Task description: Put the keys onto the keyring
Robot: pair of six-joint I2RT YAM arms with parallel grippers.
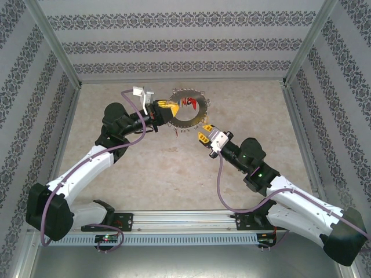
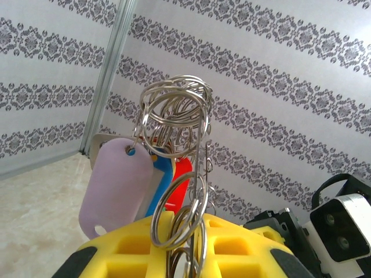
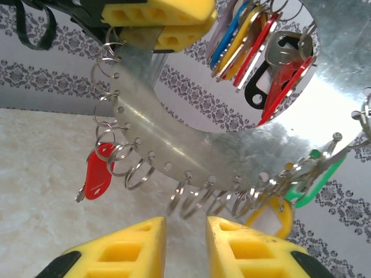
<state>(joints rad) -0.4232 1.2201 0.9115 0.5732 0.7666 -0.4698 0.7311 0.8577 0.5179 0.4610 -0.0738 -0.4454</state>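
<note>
Right now the left end effector [image 1: 164, 109] is clamped tight on the keyring [image 1: 204, 116]. The flat grey ring sits pinched between its yellow fingers [image 2: 124, 255]. The keyring is held up above the desk [image 1: 174, 174], sticking out past the tips of that end effector.

Lots of small rings [image 2: 174, 110] stand up right above the left fingers. A pale purple tag [image 2: 116, 185] hangs beside them, with a blue tag and a red one tucked behind it.

The right end effector [image 1: 203, 136] is at the other side of the keyring, with its tips just under the rim. Its two yellow fingers [image 3: 122, 249] are a little apart and nothing is between them. Small rings dangle from the rim just ahead of the gap.

A red tag [image 3: 95, 174] hangs from one small ring, off to the left of the right fingers. A yellow tag [image 3: 269, 217] hangs close by the right one, and a green tag [image 3: 316, 179] is a bit farther out. Up through the big hole, a silver key [image 3: 284, 49] shows among blue, yellow and red tags.
</note>
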